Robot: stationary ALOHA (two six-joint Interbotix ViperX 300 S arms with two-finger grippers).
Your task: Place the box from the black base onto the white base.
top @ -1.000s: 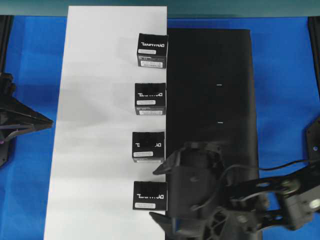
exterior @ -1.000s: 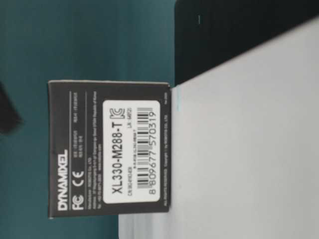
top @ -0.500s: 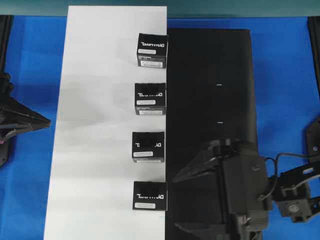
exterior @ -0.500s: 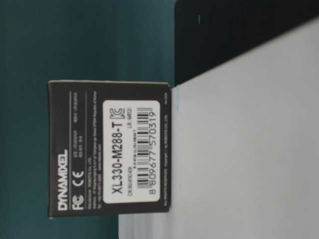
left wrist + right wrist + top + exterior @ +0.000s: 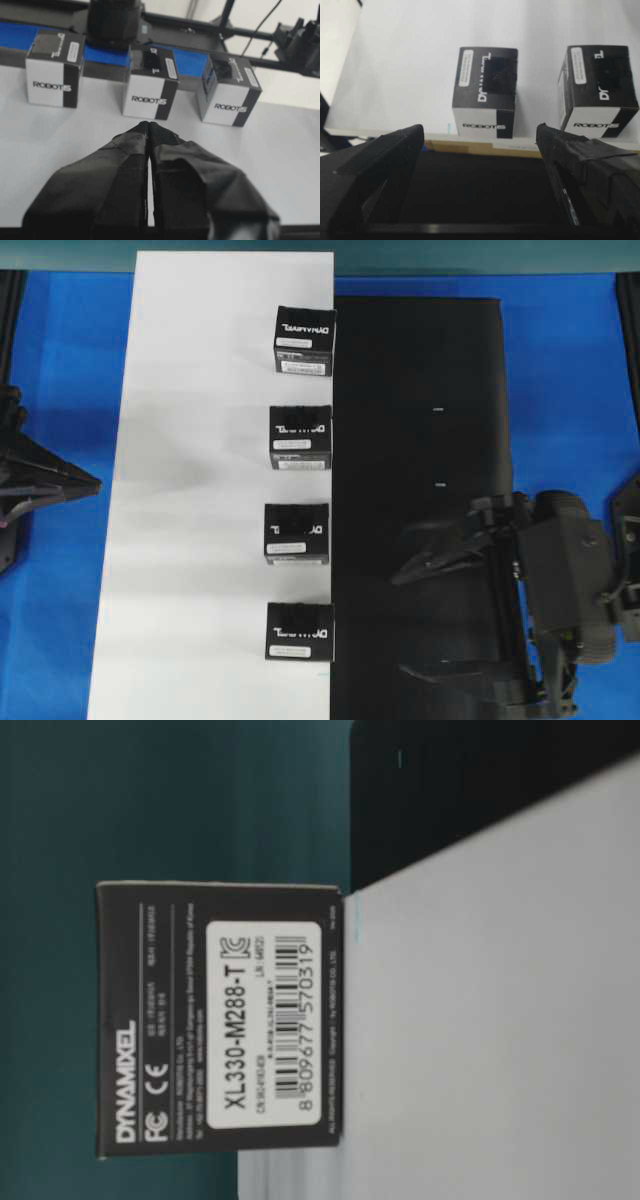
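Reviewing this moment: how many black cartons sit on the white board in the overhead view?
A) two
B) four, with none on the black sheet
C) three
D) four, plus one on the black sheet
B: the overhead view shows four cartons in a column along the right edge of the white board, and the black sheet bears no carton.

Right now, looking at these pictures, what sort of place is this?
Probably a robotics lab test bench: a blue table carries a long white board beside a matte black sheet, four small black cartons stand in a neat row, and a black robot gripper hangs above.
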